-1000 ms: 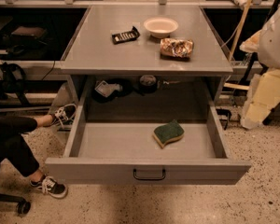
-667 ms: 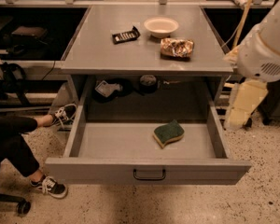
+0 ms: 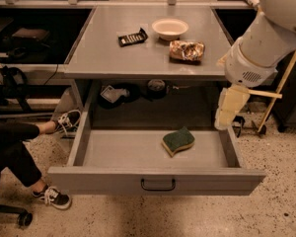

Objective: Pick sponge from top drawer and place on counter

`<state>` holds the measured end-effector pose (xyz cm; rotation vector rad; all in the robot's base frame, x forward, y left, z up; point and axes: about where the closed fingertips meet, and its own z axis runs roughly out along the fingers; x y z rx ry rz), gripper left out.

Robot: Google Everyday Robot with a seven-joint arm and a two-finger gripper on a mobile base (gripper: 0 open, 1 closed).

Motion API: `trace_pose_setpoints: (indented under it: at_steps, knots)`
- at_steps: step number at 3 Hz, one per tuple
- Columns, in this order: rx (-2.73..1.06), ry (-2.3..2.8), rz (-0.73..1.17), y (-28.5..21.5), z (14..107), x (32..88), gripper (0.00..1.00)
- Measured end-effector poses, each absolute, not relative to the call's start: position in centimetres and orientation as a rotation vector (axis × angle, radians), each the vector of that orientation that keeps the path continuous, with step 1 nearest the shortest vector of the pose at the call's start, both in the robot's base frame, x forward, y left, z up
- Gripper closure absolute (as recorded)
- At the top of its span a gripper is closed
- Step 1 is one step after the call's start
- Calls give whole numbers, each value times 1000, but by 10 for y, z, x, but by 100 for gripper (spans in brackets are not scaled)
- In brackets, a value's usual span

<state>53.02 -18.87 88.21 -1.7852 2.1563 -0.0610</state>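
Note:
The sponge (image 3: pixel 177 141), dark green on top with a yellow wavy edge, lies flat on the floor of the top drawer (image 3: pixel 113 179), right of its middle. The drawer is pulled fully out, its black handle (image 3: pixel 158 184) facing me. The counter (image 3: pixel 113 58) is the grey tabletop above it. My gripper (image 3: pixel 229 108), cream-coloured, hangs down from the white arm (image 3: pixel 259 43) at the right. It is above the drawer's right wall, to the right of the sponge and higher, not touching it.
On the counter stand a white bowl (image 3: pixel 170 28), a crinkled gold snack bag (image 3: pixel 186 50) and a black flat packet (image 3: pixel 132 37). Dark items (image 3: pixel 113 93) lie on the shelf behind the drawer. A person's legs and shoes (image 3: pixel 54 197) are at the left.
The arm has swung in from the right edge toward the left. The gripper has come from beside the table to over the drawer's right wall. The sponge has not moved.

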Motion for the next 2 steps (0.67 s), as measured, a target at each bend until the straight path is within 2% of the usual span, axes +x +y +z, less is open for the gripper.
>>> trace_pose_setpoints:
  at_steps: [1,2]
  knots:
    - [-1754,2155,-123,-188,882,565,0]
    - [-1755,2154,-128,-188,882,566,0]
